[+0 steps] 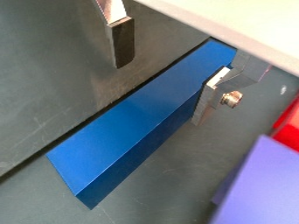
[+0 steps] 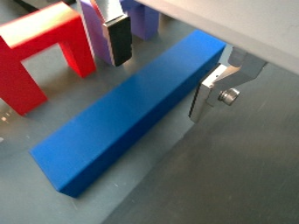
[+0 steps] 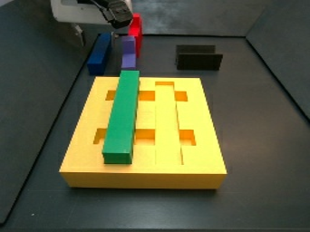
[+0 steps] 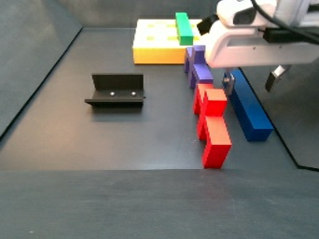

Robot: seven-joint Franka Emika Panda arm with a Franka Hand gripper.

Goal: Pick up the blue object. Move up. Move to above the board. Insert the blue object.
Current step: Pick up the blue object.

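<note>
The blue object (image 1: 128, 131) is a long deep-blue bar lying flat on the dark floor; it also shows in a wrist view (image 2: 122, 118) and in both side views (image 3: 97, 53) (image 4: 251, 110). My gripper (image 1: 167, 70) is open and low over the middle of the bar, with one finger on each long side. One finger (image 2: 117, 39) stands clear of the bar with a gap; the other finger (image 2: 214, 89) is close against the bar's edge. The yellow board (image 3: 194, 154) lies apart from it, also in a side view (image 4: 152, 51), with a green bar (image 3: 121, 113) in one groove.
A purple block (image 3: 127, 52) and red pieces (image 4: 214, 121) lie right beside the blue bar. The black fixture (image 4: 116, 90) stands on the floor, also in a side view (image 3: 198, 58). Walls enclose the floor.
</note>
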